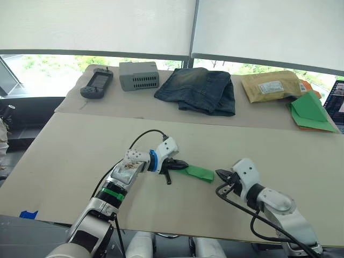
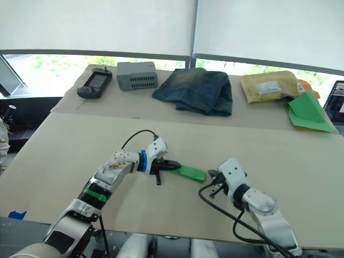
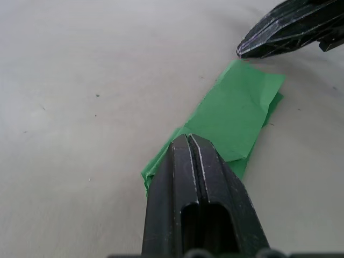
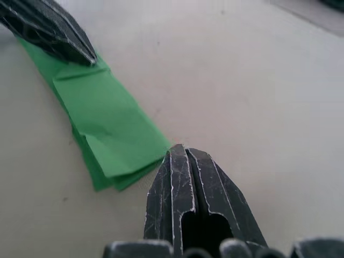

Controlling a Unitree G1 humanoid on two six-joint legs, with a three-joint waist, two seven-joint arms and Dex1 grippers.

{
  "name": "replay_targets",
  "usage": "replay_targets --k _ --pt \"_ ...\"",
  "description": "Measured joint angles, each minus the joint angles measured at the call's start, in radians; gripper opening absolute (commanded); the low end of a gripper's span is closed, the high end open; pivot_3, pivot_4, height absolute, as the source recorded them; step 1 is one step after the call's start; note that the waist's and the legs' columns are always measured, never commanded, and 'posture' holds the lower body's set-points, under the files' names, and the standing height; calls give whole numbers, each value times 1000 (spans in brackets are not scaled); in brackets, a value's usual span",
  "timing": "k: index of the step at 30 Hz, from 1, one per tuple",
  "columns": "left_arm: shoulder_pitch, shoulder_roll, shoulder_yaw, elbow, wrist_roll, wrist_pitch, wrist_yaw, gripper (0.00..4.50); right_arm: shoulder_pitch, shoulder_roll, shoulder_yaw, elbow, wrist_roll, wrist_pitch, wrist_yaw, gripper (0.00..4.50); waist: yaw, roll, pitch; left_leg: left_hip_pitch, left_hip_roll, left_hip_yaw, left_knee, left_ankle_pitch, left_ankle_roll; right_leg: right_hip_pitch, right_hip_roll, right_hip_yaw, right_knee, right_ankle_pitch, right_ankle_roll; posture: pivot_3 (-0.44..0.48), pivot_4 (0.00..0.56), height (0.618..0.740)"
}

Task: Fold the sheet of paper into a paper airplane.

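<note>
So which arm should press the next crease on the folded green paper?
Probably the left: the left gripper, shut, already rests on the folded paper. The right gripper, shut, sits just off its end on the table.

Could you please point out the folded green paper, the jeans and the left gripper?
folded green paper [image 1: 200, 173], left eye view, middle of its top layer.
jeans [image 1: 200, 90], left eye view, middle of the folded denim.
left gripper [image 1: 180, 164], left eye view, at the fingertips.

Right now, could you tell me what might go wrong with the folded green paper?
The left claw, shut, presses one end of the narrow folded green paper strip; its loose layers fan apart at the other end and may spring open. The right claw, shut, sits at that edge and could nudge the strip askew.
</note>
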Motion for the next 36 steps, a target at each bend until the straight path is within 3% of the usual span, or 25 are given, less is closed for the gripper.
replay_targets --k 5,7,10,16,19,21,24,34,36 --pt "9 12 98 -89 -96 167 23 0 -78 -73 6 -50 56 -8 110 15 -12 -1 6 -8 0 -1 0 0 0 -9 1 0 1 1 0 0 150 740" --pt "-1 55 172 -167 -149 239 42 533 -112 -131 20 -57 74 -4 185 0 -17 -1 7 -16 0 -1 1 0 0 -19 2 1 4 2 0 0 150 740" --pt "-17 129 256 -278 -202 312 56 1514 -147 -185 29 -75 105 1 259 0 -20 -1 8 -15 0 -2 0 0 0 -19 3 2 4 2 -1 0 150 740" --pt "133 321 269 -415 -232 352 14 3517 -210 -234 186 -79 16 -5 314 0 -28 -1 10 -14 1 -1 -1 0 0 -19 2 3 4 1 -1 0 150 740" --pt "190 352 270 -434 -231 343 15 4469 -250 -203 231 -70 -27 -6 296 0 -19 -2 11 -14 1 -1 0 1 -1 -19 2 2 4 2 -2 0 150 740" --pt "235 386 279 -471 -234 332 14 4469 -274 -185 244 -72 -48 -2 280 0 -13 -2 11 -15 2 0 0 1 -1 -19 1 1 4 2 -2 0 150 740" --pt "281 403 306 -506 -237 330 25 4500 -302 -176 260 -75 -58 13 275 777 -12 -2 12 -16 2 -1 0 1 -1 -19 1 2 3 3 -3 0 150 740" --pt "375 428 311 -561 -235 310 70 4500 -373 -178 326 -41 -150 57 264 4332 -13 -2 12 -14 2 0 0 1 -1 -19 1 1 4 3 -4 0 150 740" --pt "375 428 311 -561 -236 310 76 4500 -390 -179 326 -20 -167 57 264 4458 -13 -2 12 -14 2 1 0 1 -1 -19 1 1 4 3 -5 0 150 740"
